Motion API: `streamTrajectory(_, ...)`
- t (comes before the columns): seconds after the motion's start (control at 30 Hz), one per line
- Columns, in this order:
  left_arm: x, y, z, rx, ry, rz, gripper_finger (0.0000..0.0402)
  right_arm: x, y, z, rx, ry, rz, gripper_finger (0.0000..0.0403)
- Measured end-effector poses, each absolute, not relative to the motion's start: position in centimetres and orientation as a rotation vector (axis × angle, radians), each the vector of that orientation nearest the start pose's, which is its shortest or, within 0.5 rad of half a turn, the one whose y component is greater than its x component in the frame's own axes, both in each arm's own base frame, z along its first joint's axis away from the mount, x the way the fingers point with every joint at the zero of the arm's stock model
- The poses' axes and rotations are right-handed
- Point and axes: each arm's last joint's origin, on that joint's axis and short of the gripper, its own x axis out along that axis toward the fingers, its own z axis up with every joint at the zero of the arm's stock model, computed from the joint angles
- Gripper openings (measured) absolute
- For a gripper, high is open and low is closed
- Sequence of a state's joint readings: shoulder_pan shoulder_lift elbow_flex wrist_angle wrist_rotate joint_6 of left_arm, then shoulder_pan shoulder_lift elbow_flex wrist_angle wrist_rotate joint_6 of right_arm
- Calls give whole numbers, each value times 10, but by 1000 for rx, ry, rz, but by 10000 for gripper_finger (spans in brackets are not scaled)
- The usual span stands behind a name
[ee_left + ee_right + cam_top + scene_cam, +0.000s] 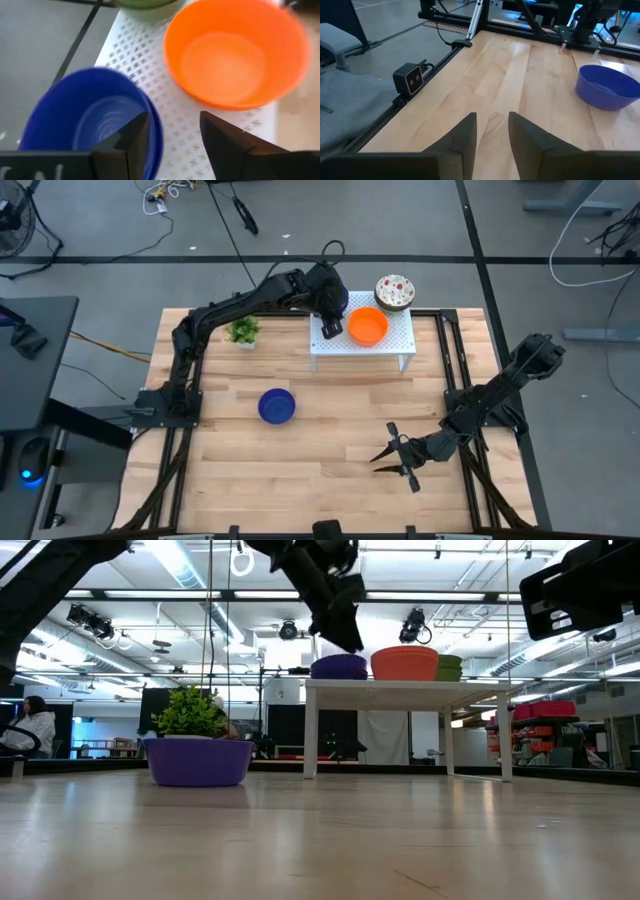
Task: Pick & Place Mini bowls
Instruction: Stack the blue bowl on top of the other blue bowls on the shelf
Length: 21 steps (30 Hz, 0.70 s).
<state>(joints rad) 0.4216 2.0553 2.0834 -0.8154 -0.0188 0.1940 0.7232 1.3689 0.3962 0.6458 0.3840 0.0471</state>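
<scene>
A white perforated stand at the table's far side carries an orange bowl, a speckled bowl with a green outer wall and a blue bowl. In the high view my left gripper covers this blue bowl. In the low view the blue bowl sits on the stand's left end, with the open left gripper just above it. A second blue bowl rests on the table. My right gripper is open, well above the table's near right part. My left gripper comes from above at the blue bowl's rim, on the side nearest the orange bowl. One finger stands over the bowl's inside and the other outside. I cannot tell whether a finger touches the wall.
A small green potted plant stands left of the stand, behind the table's blue bowl in the low view. Black frame rails run along the table's right and left sides. Bare wood lies between the blue bowl and my right gripper.
</scene>
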Motion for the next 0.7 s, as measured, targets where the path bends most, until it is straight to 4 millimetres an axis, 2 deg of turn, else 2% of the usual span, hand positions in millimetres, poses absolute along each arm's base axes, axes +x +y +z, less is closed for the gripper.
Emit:
streamTrajectory(0.13, 409, 175, 352, 33, 768, 313, 182, 190, 153, 162, -133, 298, 329, 113)
streamTrajectory(0.27, 403, 170, 366, 50, 738, 332, 134, 190, 153, 162, -133, 298, 329, 113)
streamTrajectory(0.37, 400, 174, 367, 57, 750, 370, 77, 190, 153, 162, -130, 298, 328, 113)
streamTrajectory(0.47, 403, 177, 358, 53, 780, 376, 20, 190, 153, 162, -121, 299, 327, 113)
streamTrajectory(0.6, 405, 175, 352, 79, 827, 398, 10, 190, 153, 162, -120, 304, 326, 113)
streamTrajectory(0.7, 399, 157, 357, 131, 894, 376, 6, 190, 153, 160, -116, 320, 323, 113)
